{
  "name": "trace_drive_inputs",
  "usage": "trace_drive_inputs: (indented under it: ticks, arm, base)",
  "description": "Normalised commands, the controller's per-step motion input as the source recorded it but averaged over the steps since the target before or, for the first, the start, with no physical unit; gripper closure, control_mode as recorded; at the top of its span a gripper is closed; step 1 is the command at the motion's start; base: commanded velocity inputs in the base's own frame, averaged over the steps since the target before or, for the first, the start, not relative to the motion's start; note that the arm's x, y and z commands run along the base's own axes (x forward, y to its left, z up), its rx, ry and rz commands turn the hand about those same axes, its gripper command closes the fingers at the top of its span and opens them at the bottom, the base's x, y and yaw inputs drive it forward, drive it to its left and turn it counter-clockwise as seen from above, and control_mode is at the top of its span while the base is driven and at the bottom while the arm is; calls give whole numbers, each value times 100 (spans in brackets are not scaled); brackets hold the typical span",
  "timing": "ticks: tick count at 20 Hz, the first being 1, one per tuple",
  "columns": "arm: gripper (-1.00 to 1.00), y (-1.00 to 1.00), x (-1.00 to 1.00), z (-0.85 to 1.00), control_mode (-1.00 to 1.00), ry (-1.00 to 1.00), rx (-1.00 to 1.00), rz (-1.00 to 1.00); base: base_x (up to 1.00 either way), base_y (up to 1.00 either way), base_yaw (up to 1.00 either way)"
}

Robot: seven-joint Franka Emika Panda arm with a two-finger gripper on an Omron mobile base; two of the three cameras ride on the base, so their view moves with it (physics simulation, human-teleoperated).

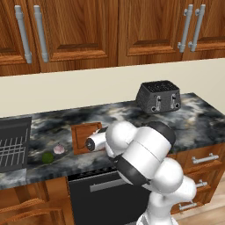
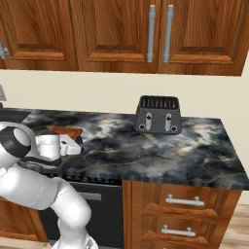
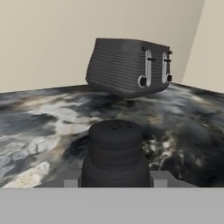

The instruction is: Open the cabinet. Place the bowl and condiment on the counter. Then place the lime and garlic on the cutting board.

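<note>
Black and grey marbled stone counter (image 1: 193, 118) runs below a row of reddish-brown wood wall cabinet doors (image 1: 79, 30), all shut, their long grey bar handles (image 2: 159, 34) hanging side by side. Against the cream wall stands a dark grey four-slot toaster (image 1: 159, 96), upright near the counter's right end.

At the hand camera, a small black ribbed condiment bottle (image 3: 116, 153) with a narrower cap-like top sits directly between the pincer's two fingertips (image 3: 71, 181), which flank its lower body on either side. The pincer (image 3: 116, 181) appears closed on the bottle, its jaws part-way apart with the bottle filling the gap; whether the bottle's base touches the stone cannot be told. The toaster lies beyond it, well apart.

From the left base camera, the white arm's hand reaches low over the counter's front, just beside a square brown wooden cutting board (image 1: 83, 136) with a darker rim groove. Left of the board, a small whitish-pink garlic bulb (image 1: 59, 149) and a small round green lime (image 1: 47, 157) rest on the stone, near each other and apart from the board. A dark wire sink rack (image 1: 13, 147) sits at the far left.
</note>
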Motion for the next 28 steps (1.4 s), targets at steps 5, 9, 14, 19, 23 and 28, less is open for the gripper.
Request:
trace_drive_inputs:
  ticks: [5,9,14,19,23,28]
  arm:
    - [100,-5,0,-50,-100,-13,3,-3]
    - [100,-4,-1,-54,-100,-15,8,-3]
    - [100,-6,-2,-52,-100,-14,15,-2]
    - [100,-6,-1,-45,-100,-23,8,-6]
    - [100,-1,-13,-45,-100,-28,4,-6]
    - [100,0,-10,-44,-100,-19,11,-6]
  base:
    - [0,0,0]
    - [0,0,0]
    - [0,0,0]
    - [0,0,0]
    - [0,0,0]
    - [0,0,0]
